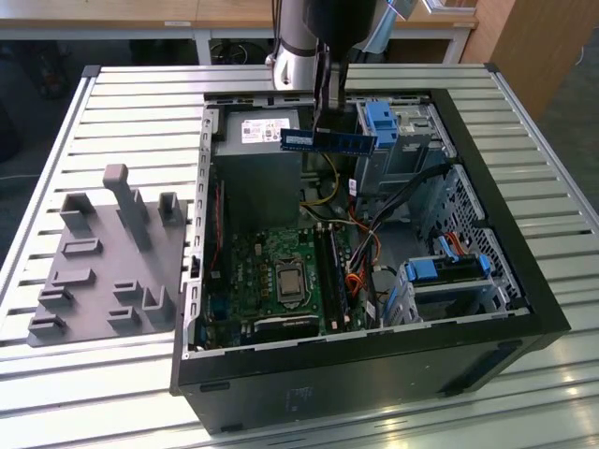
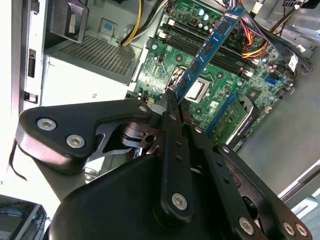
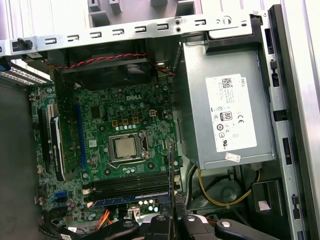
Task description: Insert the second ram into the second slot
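The second ram (image 1: 328, 140), a thin blue stick with dark chips, hangs level above the open computer case, over the power supply end. My gripper (image 1: 328, 123) is shut on its upper edge. In the second wrist view the ram (image 2: 207, 50) runs out from the gripper (image 2: 171, 99) over the green motherboard. In the first wrist view I see the ram edge-on (image 3: 172, 167), above the gripper (image 3: 173, 214). The dark memory slots (image 3: 130, 184) lie well below it beside the processor socket (image 3: 125, 146). A blue stick (image 3: 127, 200) sits in the slot farthest from the processor.
The grey power supply (image 1: 257, 154) and blue drive-bay clips (image 1: 382, 122) flank the gripper. Coloured cables (image 1: 360, 253) cross near the slots (image 1: 332, 267). A grey fixture (image 1: 108, 253) with several pegs lies at the exterior view's left, on the slatted metal table (image 1: 56, 393).
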`<state>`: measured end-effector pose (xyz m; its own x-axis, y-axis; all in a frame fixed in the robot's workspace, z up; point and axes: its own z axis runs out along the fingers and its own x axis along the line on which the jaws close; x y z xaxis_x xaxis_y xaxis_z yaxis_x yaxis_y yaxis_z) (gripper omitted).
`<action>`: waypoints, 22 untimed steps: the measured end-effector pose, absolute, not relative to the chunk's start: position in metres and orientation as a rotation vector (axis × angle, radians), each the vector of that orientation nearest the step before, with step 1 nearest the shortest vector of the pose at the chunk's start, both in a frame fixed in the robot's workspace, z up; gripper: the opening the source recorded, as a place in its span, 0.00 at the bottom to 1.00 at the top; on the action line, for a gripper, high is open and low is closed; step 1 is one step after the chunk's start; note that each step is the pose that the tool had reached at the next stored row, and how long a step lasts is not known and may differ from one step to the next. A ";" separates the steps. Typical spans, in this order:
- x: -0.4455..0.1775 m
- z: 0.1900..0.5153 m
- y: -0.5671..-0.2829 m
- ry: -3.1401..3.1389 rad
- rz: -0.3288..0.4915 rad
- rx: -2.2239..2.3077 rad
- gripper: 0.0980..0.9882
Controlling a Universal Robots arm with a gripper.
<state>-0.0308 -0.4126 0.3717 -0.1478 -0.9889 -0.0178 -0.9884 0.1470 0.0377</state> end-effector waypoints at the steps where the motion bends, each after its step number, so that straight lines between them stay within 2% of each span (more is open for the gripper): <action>1: -0.031 0.372 -0.413 -2.372 -0.063 2.042 0.04; 22: -0.031 0.372 -0.413 -2.392 -0.063 2.019 0.04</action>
